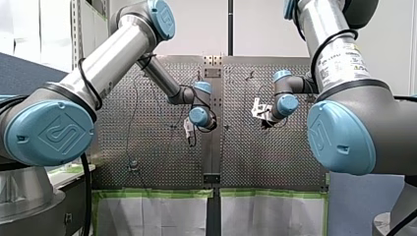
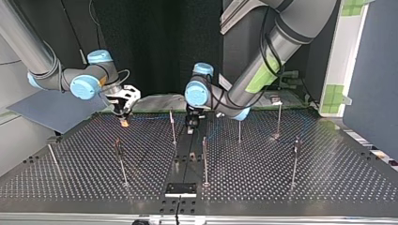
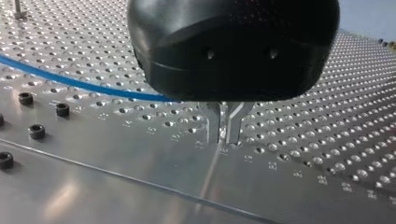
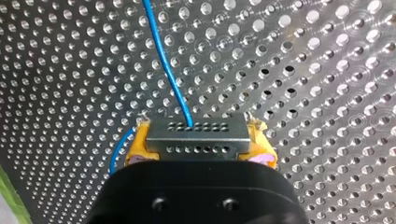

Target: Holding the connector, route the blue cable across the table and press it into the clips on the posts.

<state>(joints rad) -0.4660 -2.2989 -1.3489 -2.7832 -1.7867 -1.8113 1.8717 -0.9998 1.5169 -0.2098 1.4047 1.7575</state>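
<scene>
You're looking at a pale, evenly lit wall (image 1: 196, 24) behind the perforated table (image 1: 255, 162) in the front view, with a dark vertical strip (image 1: 230, 27) up its middle. White sheets (image 1: 152, 216) edged in green tape (image 1: 152, 193) sit at the table's near edge. The top view shows a black backdrop (image 2: 155, 47) and, at right, a blue-grey panel (image 2: 371, 70).

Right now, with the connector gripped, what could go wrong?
1. The thin blue cable loops slackly beside the grey metal connector held in my right gripper; it may snag a slim metal post.
2. My left gripper sits right at the perforated metal table; sweeping sideways may scrape it.
</scene>
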